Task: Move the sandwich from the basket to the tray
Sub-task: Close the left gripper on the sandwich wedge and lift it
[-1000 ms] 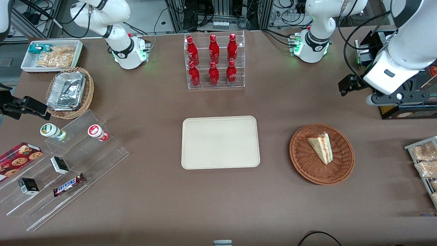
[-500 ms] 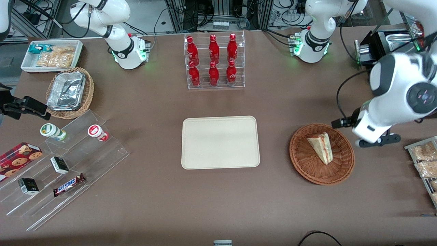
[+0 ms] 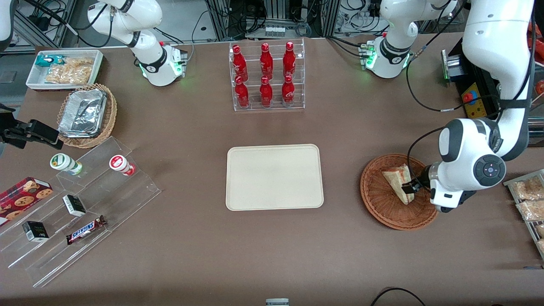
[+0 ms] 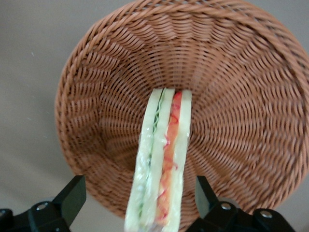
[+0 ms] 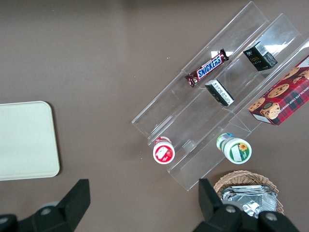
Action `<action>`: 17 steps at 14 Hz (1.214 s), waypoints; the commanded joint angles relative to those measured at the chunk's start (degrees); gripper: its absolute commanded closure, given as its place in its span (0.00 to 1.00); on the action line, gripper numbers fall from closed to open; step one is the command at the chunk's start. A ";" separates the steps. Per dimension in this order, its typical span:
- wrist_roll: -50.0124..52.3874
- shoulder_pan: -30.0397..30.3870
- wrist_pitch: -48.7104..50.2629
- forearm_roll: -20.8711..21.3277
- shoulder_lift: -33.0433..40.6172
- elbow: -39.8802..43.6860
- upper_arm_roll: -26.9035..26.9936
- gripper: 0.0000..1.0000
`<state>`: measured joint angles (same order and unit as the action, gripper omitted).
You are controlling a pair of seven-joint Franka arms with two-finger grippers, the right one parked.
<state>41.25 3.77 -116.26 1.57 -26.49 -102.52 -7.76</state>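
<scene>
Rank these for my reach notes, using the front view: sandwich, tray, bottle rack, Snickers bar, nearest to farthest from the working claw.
The open claw straddles the sandwich in the basket.
1. Sandwich, at the claw.
2. Tray, mid-table.
3. Bottle rack, farther from the camera.
4. Snickers bar, toward the parked arm's end.

The pincer [image 4: 137, 193] has swung down from above the worktop, fingers spread astride the sandwich [image 3: 397, 180] in the basket [image 3: 382, 204].

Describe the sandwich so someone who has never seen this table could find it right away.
Find the round reddish-brown basket toward the working arm's end of the table, beside the beige tray. The sandwich lies in it, the open gripper straddling it. Only it is a pale bread wedge with red and green filling.
</scene>
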 commanded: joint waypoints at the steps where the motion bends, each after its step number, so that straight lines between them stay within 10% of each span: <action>1: 4.36 -0.08 -2.11 -3.58 -1.54 0.74 -0.24 0.00; 7: 3.40 -0.52 -12.22 -3.50 -5.15 -4.61 -0.33 0.00; 8: 3.66 -0.52 -12.15 -3.41 -5.15 -4.53 -0.33 0.08; 10: 3.23 -0.61 -11.18 -3.41 -3.93 -4.18 -0.33 0.78; 17: -4.86 -2.89 1.57 -1.66 0.21 1.98 -3.49 0.95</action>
<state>37.41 2.22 -115.85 -1.07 -26.90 -100.12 -11.24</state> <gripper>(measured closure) 0.740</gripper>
